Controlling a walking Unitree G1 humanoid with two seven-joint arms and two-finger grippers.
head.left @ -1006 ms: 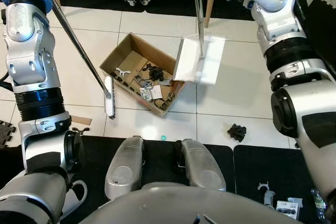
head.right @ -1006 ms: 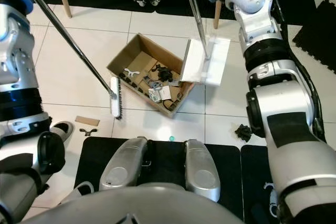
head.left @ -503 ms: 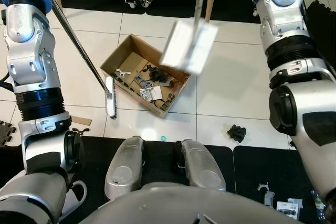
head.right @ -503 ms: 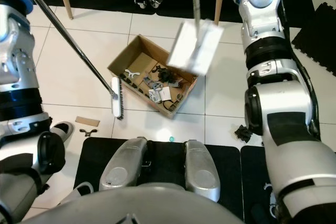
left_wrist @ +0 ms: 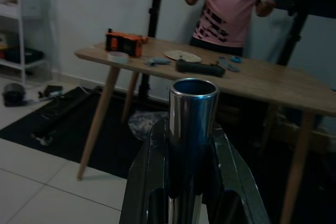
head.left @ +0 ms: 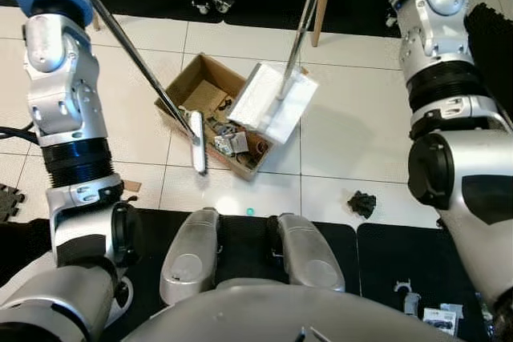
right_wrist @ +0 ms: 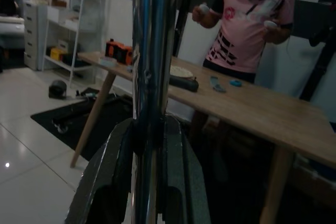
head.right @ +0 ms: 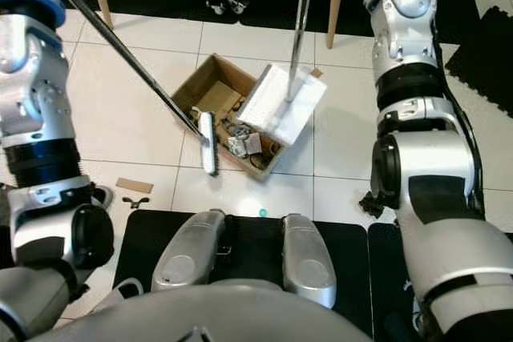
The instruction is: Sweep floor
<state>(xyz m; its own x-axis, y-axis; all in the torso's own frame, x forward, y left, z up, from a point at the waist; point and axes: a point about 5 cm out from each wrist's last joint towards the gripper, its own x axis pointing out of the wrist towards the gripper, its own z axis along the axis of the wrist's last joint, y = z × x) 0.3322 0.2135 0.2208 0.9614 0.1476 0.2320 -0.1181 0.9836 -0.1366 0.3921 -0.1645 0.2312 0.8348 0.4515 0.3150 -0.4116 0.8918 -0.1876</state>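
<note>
Gripping a metal pole, the left gripper (left_wrist: 191, 182) sets the broom (head.left: 197, 142) along the box (head.left: 192, 84)'s near-left edge — head raised, overhanging it. The right gripper (right_wrist: 149, 177) clamps the dustpan (head.left: 272, 102)'s handle, tilting it over the box's right rim; open tile lies right, with a dark scrap (head.left: 361, 202) near the mat (head.left: 417, 254).
</note>
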